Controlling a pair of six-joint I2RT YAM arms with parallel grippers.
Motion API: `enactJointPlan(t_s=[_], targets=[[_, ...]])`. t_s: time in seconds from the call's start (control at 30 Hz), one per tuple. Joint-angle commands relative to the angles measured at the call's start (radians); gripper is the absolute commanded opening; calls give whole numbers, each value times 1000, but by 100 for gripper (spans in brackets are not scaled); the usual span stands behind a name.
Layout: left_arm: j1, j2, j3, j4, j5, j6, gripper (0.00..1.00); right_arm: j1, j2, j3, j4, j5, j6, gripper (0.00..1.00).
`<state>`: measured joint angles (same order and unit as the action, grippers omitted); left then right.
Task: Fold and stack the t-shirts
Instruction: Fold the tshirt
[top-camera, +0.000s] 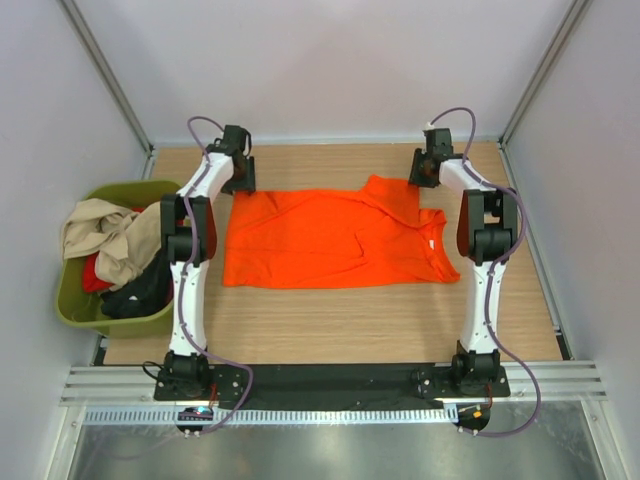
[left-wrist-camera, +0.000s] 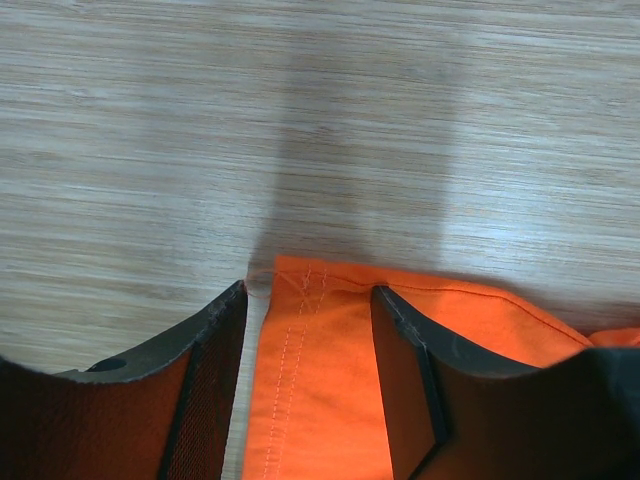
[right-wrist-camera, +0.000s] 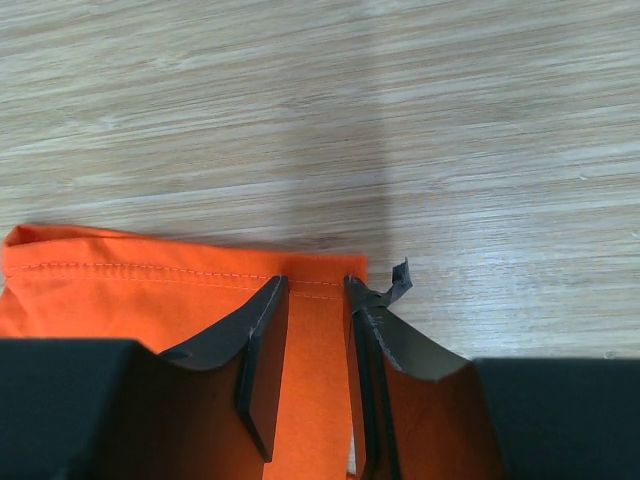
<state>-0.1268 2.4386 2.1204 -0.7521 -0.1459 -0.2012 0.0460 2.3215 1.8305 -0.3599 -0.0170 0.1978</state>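
A bright orange t-shirt (top-camera: 330, 238) lies spread flat on the wooden table, its neck to the right. My left gripper (top-camera: 238, 170) is at its far left corner. In the left wrist view my left gripper (left-wrist-camera: 309, 290) is open, and its jaws straddle the stitched hem corner of the orange t-shirt (left-wrist-camera: 320, 380). My right gripper (top-camera: 426, 168) is at the far right sleeve. In the right wrist view my right gripper (right-wrist-camera: 316, 282) is open by a narrow gap over the sleeve edge of the orange t-shirt (right-wrist-camera: 120, 295), with cloth lying flat between the jaws.
An olive-green tub (top-camera: 75, 308) stands at the table's left edge, holding crumpled beige (top-camera: 100, 238), red (top-camera: 95, 277) and black (top-camera: 138, 292) shirts. White walls and a metal frame enclose the table. A loose shred of black tape (right-wrist-camera: 398, 280) hangs off my right finger.
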Motion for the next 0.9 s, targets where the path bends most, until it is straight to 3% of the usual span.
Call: enactJointPlan(t_s=[0.0,0.53,0.63,0.77,0.87], targets=[[10,-1,18,8,0,31,54,11,-1,18,-37,87,-20,36],[23,-10,36,0,45,42,47,8,-41,67,-25,107,8,40],[23,-6,35,0,45,39,40,9,7,105,-68,101,18,41],[23,-7,32,-3,48,37,17,9,18,93,-61,100,19,41],[23,-9,32,-1,52,37,10,9,12,75,-40,107,8,42]])
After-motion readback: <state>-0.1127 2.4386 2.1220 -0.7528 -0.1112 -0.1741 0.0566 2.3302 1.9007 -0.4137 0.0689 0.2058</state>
